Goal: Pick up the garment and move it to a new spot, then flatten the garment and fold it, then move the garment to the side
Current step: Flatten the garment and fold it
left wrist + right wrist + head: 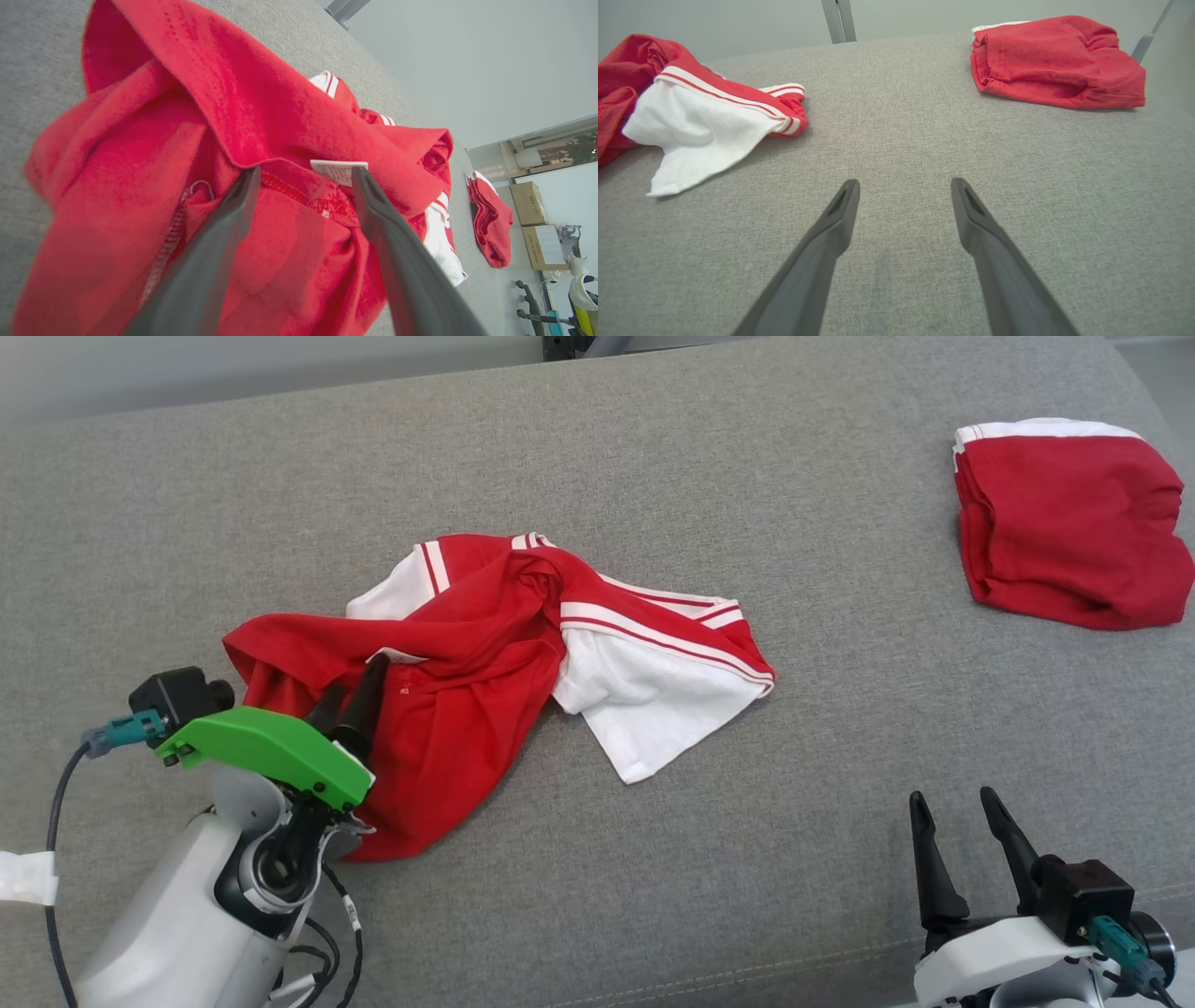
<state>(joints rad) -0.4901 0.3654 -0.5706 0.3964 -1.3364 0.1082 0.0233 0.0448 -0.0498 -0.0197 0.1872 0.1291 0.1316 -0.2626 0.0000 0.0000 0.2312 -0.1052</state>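
My left gripper (303, 171), jaws wide, straddles the garment (467, 653), which stretches off toward my right gripper (952, 800), also wide.

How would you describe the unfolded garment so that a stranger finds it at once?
On the grey surface, look at the middle, at the left gripper. The crumpled garment lies there, red with white striped parts. The other garment, far right, is nearly all red and folded.
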